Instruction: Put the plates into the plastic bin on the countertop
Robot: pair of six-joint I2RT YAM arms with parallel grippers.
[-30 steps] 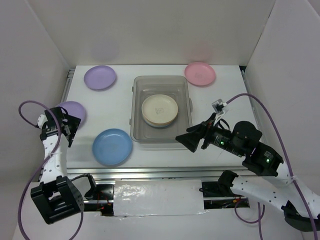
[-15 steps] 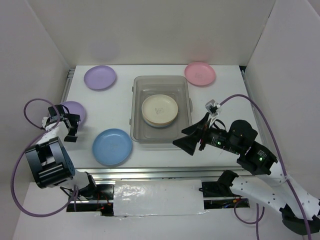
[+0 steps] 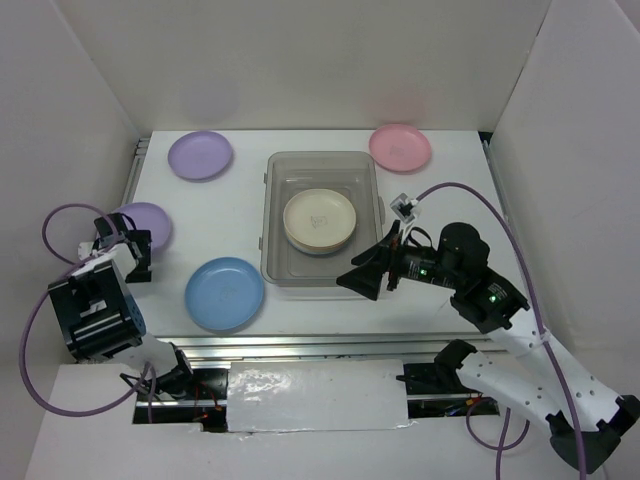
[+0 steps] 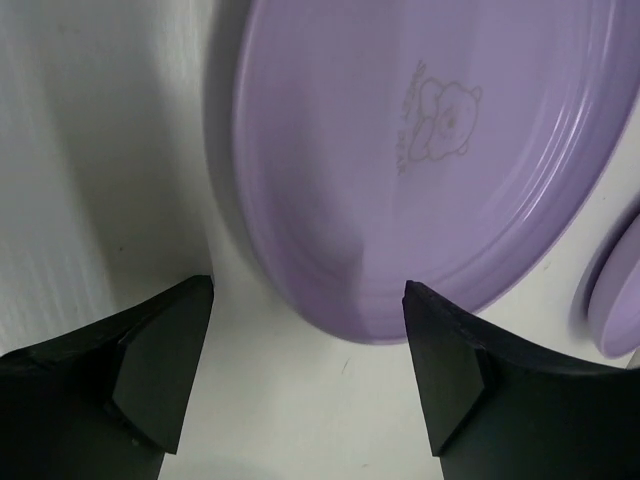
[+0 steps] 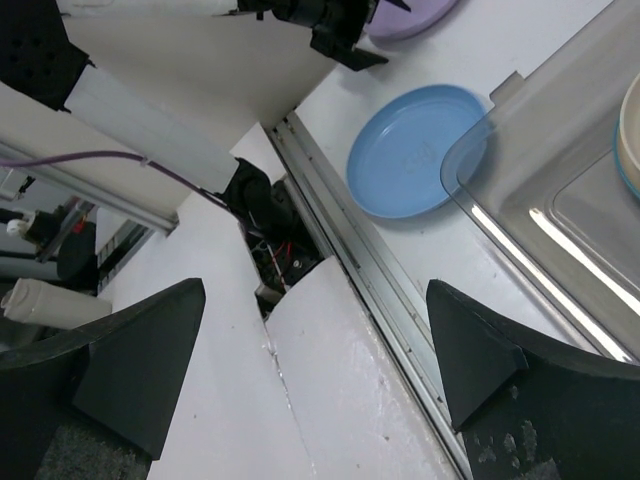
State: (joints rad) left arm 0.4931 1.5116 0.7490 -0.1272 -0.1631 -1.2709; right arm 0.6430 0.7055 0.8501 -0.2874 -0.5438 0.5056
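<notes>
Both grippers open and empty, stacked plates in the bin

The cream plate (image 3: 319,221) lies in the bin (image 3: 272,240); a blue one shows under it. From above, the left gripper (image 4: 305,370) covers part of the near lilac plate (image 4: 400,160). Its fingers are spread, holding nothing, and the plate's near rim is just ahead of them. In the left wrist view a pale rim (image 4: 615,300) is too cropped to identify. The right gripper (image 5: 320,390) is spread wide and empty by the bin's near right corner. The far lilac plate (image 3: 200,155), blue plate (image 3: 225,293) and pink plate (image 3: 400,147) lie on the countertop (image 3: 240,220). Since a second ago the right gripper has shifted left along the bin's near edge, the left arm has folded, and no plate has moved.
</notes>
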